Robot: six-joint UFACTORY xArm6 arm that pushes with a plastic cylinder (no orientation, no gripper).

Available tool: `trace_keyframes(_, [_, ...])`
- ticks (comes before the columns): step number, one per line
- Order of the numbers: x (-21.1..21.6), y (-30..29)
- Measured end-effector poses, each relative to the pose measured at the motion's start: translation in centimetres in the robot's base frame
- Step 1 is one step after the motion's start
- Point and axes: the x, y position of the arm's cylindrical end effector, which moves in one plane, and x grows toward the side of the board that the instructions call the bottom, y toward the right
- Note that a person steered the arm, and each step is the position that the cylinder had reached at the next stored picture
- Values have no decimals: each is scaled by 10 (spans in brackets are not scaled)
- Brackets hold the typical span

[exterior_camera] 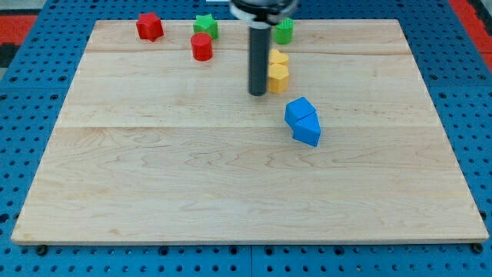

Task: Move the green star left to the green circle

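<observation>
Now my tip (257,94) rests on the wooden counter (231,185), in the upper middle part of the view, and the dark rod rises straight up from it to the view's top edge. This arm carries no gripper, so nothing can be open, closed or holding. Just beside the tip, on the view's right, there are two yellow blocks (277,70), one behind the other; their exact shape I cannot tell, and the rod seems to touch them or almost touch them. The green star (205,26) lies near the view's top, to the left of the rod and well apart from the tip. The green circle (284,31) stands also near the top edge, on the right side of the rod, so the rod is between the two green blocks. A red cylinder (201,47) sits just below the green star, very close to it. A red block (149,27), perhaps star-like, is further to the left. Two blue blocks (303,121) lie pressed together below and to the right of the tip.
</observation>
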Motion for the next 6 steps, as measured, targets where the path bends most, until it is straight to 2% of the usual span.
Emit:
trace_keyframes(2, [-51,-130])
trace_keyframes(3, [-73,-105])
trace_keyframes(5, [-140,-115])
trace_keyframes(6, [-154,-99])
